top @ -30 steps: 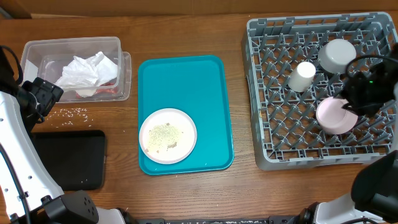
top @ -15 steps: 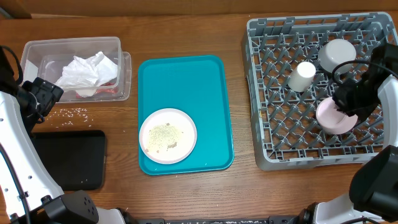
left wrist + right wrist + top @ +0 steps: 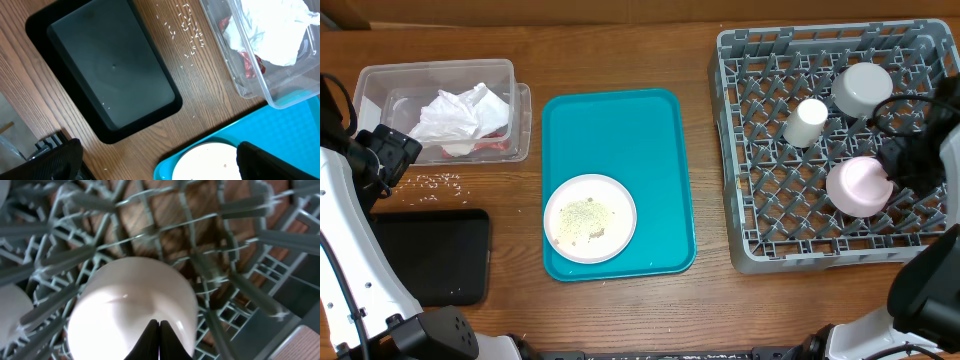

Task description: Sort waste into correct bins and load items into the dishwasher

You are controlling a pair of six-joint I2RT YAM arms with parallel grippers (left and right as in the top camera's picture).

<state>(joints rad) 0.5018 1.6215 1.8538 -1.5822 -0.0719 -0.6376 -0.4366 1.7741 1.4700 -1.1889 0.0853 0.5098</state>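
Right gripper (image 3: pixel 159 339): fingertips pressed shut to a single seam, holding nothing, hanging just above a pale-pink bowl (image 3: pixel 130 310).
Change: a second ago the gripper sat over the bowl; in the overhead view it has drawn back to the bowl's right edge, and the bowl has barely shifted.
Meaning: the bowl looks set down and let go, so this loading step reads as done.
Bowl: lower right of the grey dish rack (image 3: pixel 790 258), among the pegs. It seems to lie mouth-down with its rounded back up. Being round, it has no long axis, and its tilt is unclear.
Rack-mates: a white cup (image 3: pixel 807 123) left of the rack's middle and a second bowl (image 3: pixel 862 88) toward upper right.
Left gripper (image 3: pixel 165 165): jaws spread wide and empty, at frame left.
Still waiting: the plate (image 3: pixel 590 217), speckled with crumbs, on the teal tray (image 3: pixel 620 120) at centre.
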